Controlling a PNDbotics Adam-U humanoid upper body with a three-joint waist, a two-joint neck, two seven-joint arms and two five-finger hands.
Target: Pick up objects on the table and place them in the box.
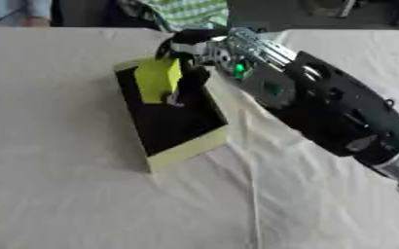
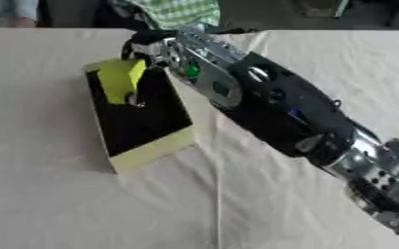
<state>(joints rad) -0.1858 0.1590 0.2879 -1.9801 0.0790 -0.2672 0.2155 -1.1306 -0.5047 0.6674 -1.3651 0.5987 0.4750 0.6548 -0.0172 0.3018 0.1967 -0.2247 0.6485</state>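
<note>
A yellow-green box (image 1: 189, 149) with a dark inside stands open on the white cloth, left of centre. My right arm reaches in from the lower right, and my right hand (image 1: 189, 47) hangs over the box's far end. Its fingers are curled on a yellow-green block (image 1: 158, 79), which is held upright above the box's dark inside. The block's lower end, with a small silvery bit (image 1: 174, 101) beneath it, sits inside the box's outline. My left hand shows in neither view.
The table is covered by a wrinkled white cloth (image 1: 66, 194) with a fold running down from the box. A person sits at the far edge, to the left of a green checked cloth.
</note>
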